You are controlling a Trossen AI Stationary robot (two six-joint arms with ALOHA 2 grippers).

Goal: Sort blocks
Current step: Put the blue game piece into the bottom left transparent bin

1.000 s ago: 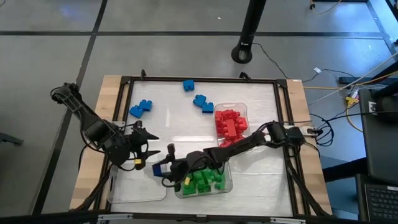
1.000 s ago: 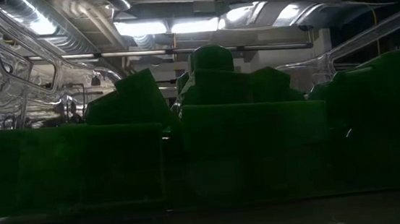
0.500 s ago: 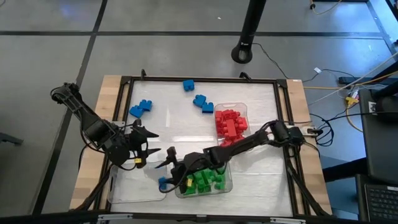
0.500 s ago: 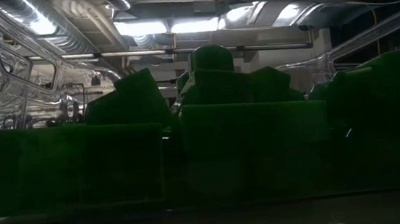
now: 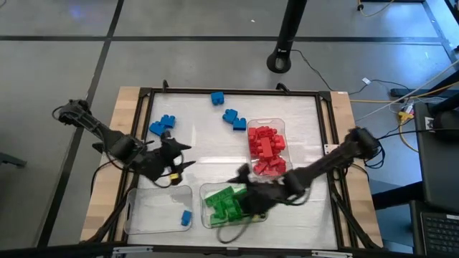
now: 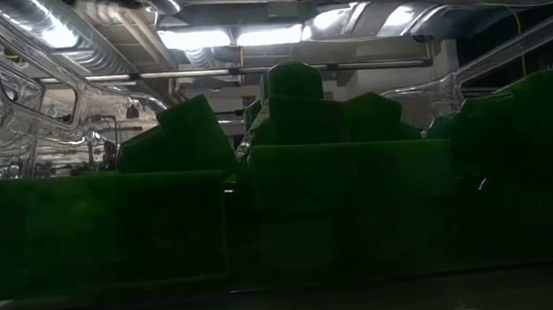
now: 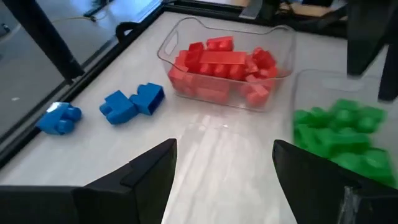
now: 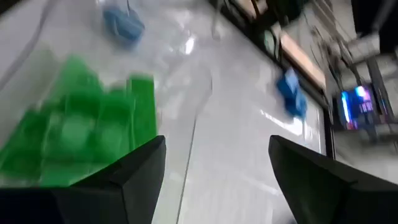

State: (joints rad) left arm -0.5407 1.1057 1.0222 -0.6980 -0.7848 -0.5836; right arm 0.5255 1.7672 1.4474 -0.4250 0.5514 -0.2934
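Note:
Green blocks (image 5: 229, 204) fill a clear tray at the near middle and block the low view (image 6: 298, 173). Red blocks (image 5: 267, 147) fill a clear tray (image 7: 283, 34) beyond it. One blue block (image 5: 186, 217) lies in the near-left clear tray (image 5: 143, 215). Loose blue blocks (image 5: 163, 124) (image 5: 217, 97) (image 5: 234, 118) lie on the white table toward its far edge. My left gripper (image 5: 188, 155) (image 7: 224, 162) hovers open left of the red tray, holding nothing. My right gripper (image 5: 240, 190) (image 8: 217, 162) is open above the green tray's far-left part, also holding nothing.
A dark frame (image 5: 229, 92) borders the white table top. Bare white surface (image 5: 215, 143) lies between the loose blue blocks and the trays. A stand's round base (image 5: 280, 61) and cables lie on the floor beyond the far edge.
My right gripper has opened over the near-left tray and let go of a blue block, which has dropped into that tray. It has then drawn back quickly toward the table's right, tipping less steeply, to above the green tray. My left gripper has swung a little toward the far edge.

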